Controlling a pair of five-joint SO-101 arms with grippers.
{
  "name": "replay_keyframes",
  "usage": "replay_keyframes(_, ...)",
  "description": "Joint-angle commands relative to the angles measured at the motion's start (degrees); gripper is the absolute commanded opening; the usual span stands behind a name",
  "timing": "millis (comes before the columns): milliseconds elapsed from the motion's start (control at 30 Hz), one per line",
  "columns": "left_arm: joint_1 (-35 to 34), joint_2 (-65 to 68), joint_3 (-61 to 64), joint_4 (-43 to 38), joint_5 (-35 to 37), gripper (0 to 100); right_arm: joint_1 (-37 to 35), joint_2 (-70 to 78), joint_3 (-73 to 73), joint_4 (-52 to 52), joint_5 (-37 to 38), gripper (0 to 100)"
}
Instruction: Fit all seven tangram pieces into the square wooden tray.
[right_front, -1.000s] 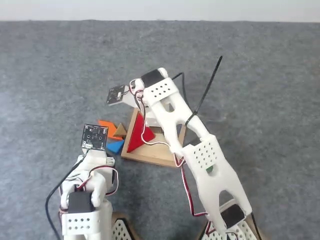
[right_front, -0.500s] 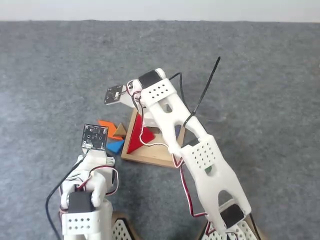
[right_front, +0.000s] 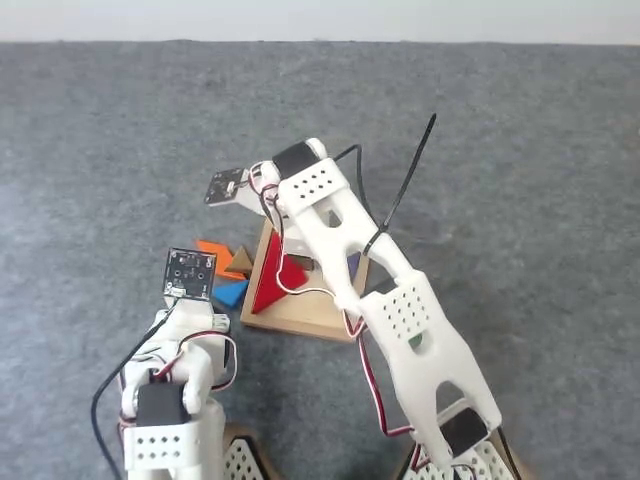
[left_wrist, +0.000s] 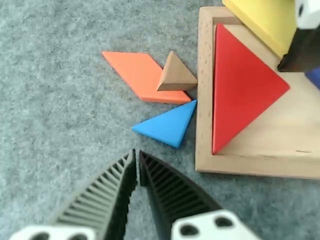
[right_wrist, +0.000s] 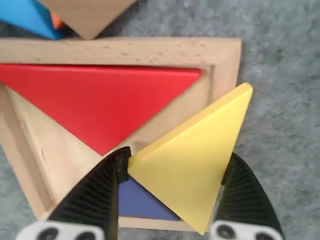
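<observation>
The square wooden tray (right_front: 305, 315) (left_wrist: 240, 165) (right_wrist: 125, 50) holds a large red triangle (right_front: 268, 288) (left_wrist: 240, 87) (right_wrist: 100, 95) and a dark blue piece (right_wrist: 140, 202). My right gripper (right_wrist: 177, 160) is shut on a large yellow triangle (right_wrist: 192, 155) (left_wrist: 265, 17), held tilted over the tray's far corner. On the carpet beside the tray lie an orange parallelogram (right_front: 212, 250) (left_wrist: 142, 75), a small tan triangle (right_front: 241, 260) (left_wrist: 175, 77) and a light blue triangle (right_front: 230, 292) (left_wrist: 167, 125). My left gripper (left_wrist: 136, 159) is shut on nothing, just short of the light blue triangle.
Grey carpet (right_front: 520, 150) covers the whole table, with open room to the right of and beyond the tray. The right arm (right_front: 340, 240) stretches across the tray and hides much of it from above. A black cable (right_front: 405, 190) sticks up from that arm.
The right arm with the yellow triangle has shifted slightly to the left, and the tray has slid a little with it. The left arm has stayed still.
</observation>
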Motion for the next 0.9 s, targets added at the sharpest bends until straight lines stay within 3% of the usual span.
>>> replay_keyframes(0, -0.09, -1.05, -0.48, 0.26, 0.44, 1, -2.24, -7.52, 3.52, 2.51, -0.53, 13.7)
replay_keyframes(867, -0.09, -1.05, -0.48, 0.26, 0.44, 1, -4.88, -14.29, 16.00, 0.84, -3.43, 13.6)
